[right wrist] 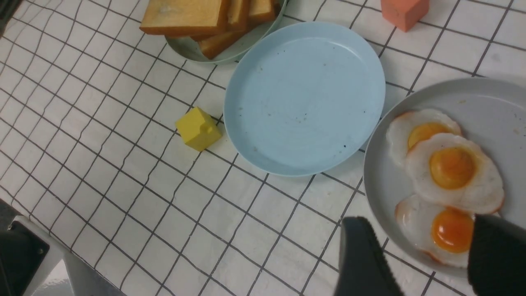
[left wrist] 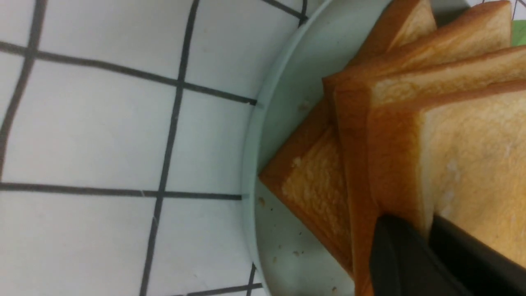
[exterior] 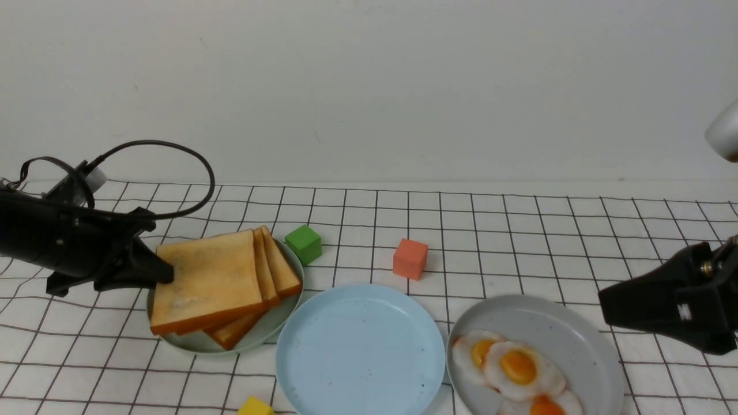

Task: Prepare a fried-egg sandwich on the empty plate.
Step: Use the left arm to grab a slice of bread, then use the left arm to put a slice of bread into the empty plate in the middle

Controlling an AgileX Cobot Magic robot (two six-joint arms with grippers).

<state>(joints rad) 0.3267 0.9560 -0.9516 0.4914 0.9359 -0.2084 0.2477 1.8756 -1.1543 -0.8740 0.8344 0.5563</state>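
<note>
Left wrist view alone shows left end effector (left wrist: 425, 230) pinching top toast slice (left wrist: 472, 156); right end effector (right wrist: 423, 224) wide

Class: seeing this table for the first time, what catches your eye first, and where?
The toast stack on the pale green plate at left, its top slice pinched by the left gripper. The empty light blue plate sits mid-table; at right, three fried eggs overlap on the grey plate near the open right gripper.

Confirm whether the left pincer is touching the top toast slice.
Touching. In the left wrist view, the left pincer clamps the edge of the top toast slice with no gap.
</note>
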